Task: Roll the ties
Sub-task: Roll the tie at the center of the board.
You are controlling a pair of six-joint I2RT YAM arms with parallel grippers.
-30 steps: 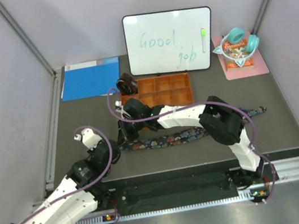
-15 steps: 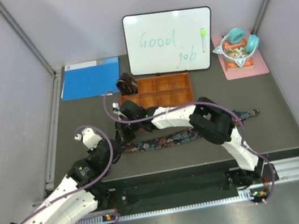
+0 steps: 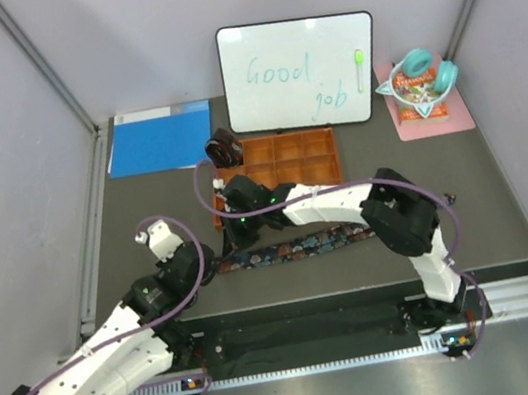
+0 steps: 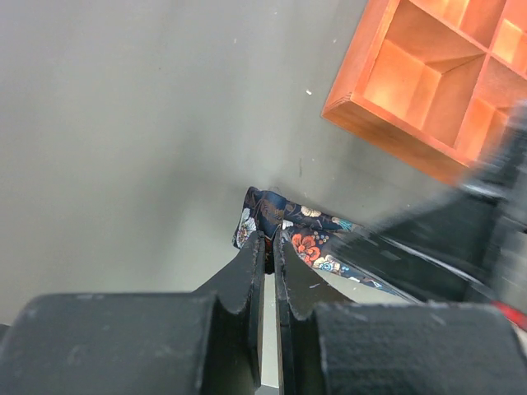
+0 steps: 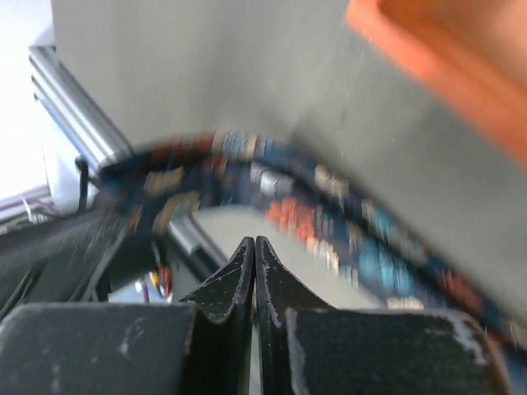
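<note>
Grey matting [image 3: 146,217] is spread over the table, with a whiteboard [image 3: 300,72] propped at the back and an orange tray [image 3: 288,158] set in front of it. A brown-maroon tie [image 3: 224,149] is seen as a dark coil just beside the tray's far left corner, so that half of the job is judged done. The floral tie [image 3: 303,247] is laid out as a long strip across the mat, near the tray's front edge, with its left end folded over. That end is met by the left gripper [image 4: 270,243], whose jaws are drawn to a thin slit with cloth apparently pinched at the tips. The right gripper [image 5: 254,244] is pressed shut close to the same end. In its own blurred view the tie is seen arcing past the fingertips, and no cloth is seen between them. The step in hand is judged to be the start of the roll on the second tie. For the next move, the pinched end would need to be turned over onto the strip, with the loose length held flat and straight so that a tight, even coil is wound.
</note>
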